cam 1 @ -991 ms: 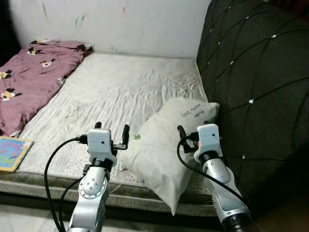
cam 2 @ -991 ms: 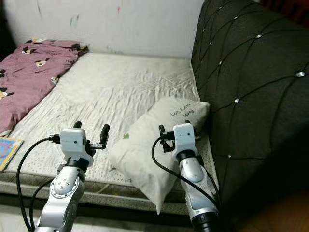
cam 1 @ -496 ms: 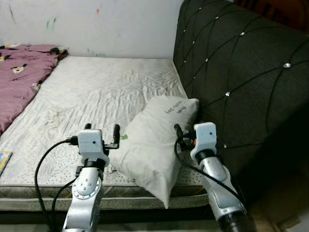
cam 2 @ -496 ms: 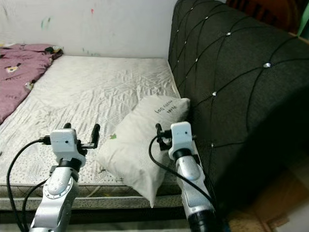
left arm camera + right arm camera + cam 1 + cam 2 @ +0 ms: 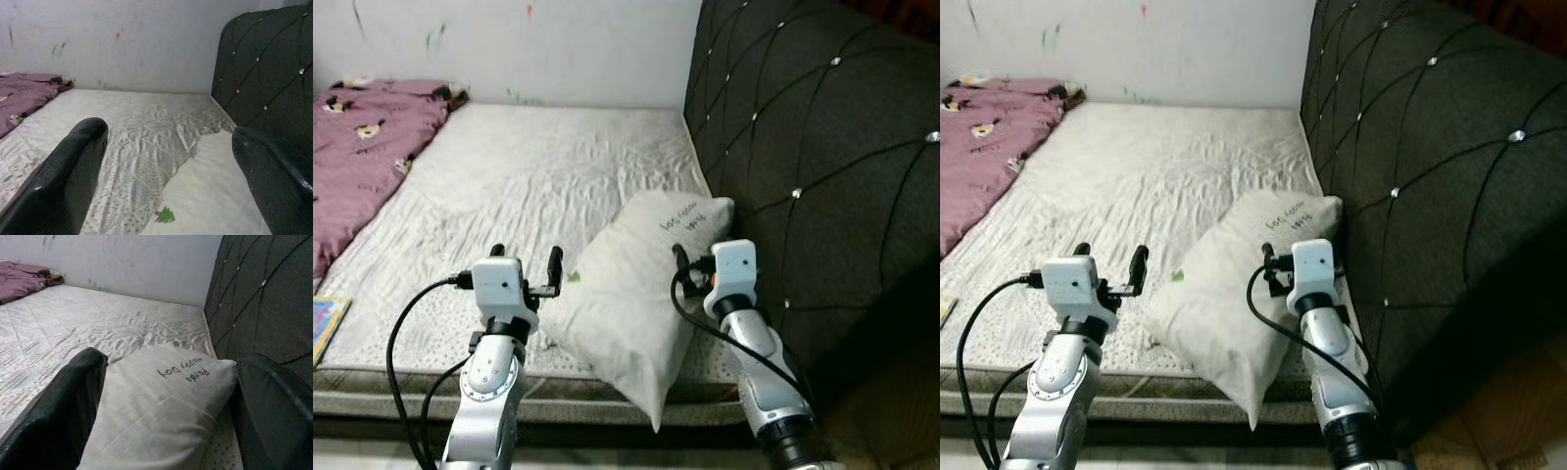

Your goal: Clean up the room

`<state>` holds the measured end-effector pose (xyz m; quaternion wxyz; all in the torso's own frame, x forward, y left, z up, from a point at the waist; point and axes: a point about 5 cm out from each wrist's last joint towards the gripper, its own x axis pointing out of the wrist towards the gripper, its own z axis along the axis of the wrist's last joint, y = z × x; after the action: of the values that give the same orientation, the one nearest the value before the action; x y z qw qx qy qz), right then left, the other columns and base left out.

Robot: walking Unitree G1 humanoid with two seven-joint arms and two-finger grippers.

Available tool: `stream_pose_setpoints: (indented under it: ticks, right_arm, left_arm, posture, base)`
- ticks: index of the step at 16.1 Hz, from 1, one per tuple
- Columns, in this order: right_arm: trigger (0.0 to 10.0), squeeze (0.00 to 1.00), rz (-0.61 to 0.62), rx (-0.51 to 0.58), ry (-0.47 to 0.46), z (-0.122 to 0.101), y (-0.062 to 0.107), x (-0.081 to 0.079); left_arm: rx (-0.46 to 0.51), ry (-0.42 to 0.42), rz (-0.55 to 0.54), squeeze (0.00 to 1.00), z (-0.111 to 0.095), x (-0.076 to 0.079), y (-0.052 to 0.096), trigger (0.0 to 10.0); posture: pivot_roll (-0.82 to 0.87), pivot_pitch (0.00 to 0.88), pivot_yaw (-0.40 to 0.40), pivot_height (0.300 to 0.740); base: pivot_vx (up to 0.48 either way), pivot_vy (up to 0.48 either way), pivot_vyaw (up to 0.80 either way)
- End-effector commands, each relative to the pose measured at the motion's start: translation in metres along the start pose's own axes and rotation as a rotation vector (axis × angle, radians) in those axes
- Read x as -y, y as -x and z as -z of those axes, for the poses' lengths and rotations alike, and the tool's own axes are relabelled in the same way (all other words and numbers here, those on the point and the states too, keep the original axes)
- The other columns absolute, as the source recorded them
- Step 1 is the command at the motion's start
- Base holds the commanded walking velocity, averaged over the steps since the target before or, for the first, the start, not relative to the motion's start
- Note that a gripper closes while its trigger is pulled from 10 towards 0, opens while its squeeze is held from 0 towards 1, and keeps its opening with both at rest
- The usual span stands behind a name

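A white pillow (image 5: 631,294) with small black lettering lies tilted at the mattress's (image 5: 529,176) near right corner, against the black tufted headboard (image 5: 822,147); its lower corner hangs over the front edge. My left gripper (image 5: 527,258) is open and hovers just left of the pillow, over the mattress. On the pillow's right side, near the lettered end, my right gripper (image 5: 171,360) is open, its fingers (image 5: 73,406) spread wide with the pillow seen between them. Neither gripper holds anything.
A purple patterned blanket (image 5: 362,147) is bunched at the mattress's far left. A colourful book (image 5: 325,328) lies at the near left edge. A white wall (image 5: 529,49) backs the bed. Brown floor (image 5: 1489,450) shows at lower right.
The camera swung right, then partly back left, so the whole scene shifted. Both arms have shifted a little sideways beside the pillow, with the grippers still open.
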<state>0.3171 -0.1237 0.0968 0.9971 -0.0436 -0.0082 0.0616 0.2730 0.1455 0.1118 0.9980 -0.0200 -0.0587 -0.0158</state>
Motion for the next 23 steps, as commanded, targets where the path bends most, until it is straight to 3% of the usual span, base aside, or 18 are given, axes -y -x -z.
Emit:
stream_pose_setpoints:
  ticks: [1, 16, 23]
  right_arm:
    - [10.0, 0.0, 0.019, 0.028, -0.003, -0.0068, -0.0042, 0.0032]
    - [10.0, 0.0, 0.022, 0.035, 0.029, -0.0054, -0.0061, 0.0085]
    - [10.0, 0.0, 0.029, 0.032, 0.041, -0.0033, -0.0064, 0.0119]
  left_arm:
    - [0.009, 0.001, 0.019, 0.0, -0.0038, 0.0027, -0.0017, 10.0]
    - [-0.01, 0.001, 0.031, 0.0, -0.0004, 0.0035, -0.0023, 10.0]
    - [-0.024, -0.001, 0.017, 0.0, 0.0019, 0.0028, -0.0016, 10.0]
  posture:
    - [0.02, 0.03, -0.009, 0.74]
    - [0.02, 0.028, -0.011, 0.74]
    - [0.02, 0.021, -0.013, 0.74]
  base:
    - [0.319, 0.0, 0.0]
    - [0.345, 0.0, 0.0]
    - [0.035, 0.0, 0.0]
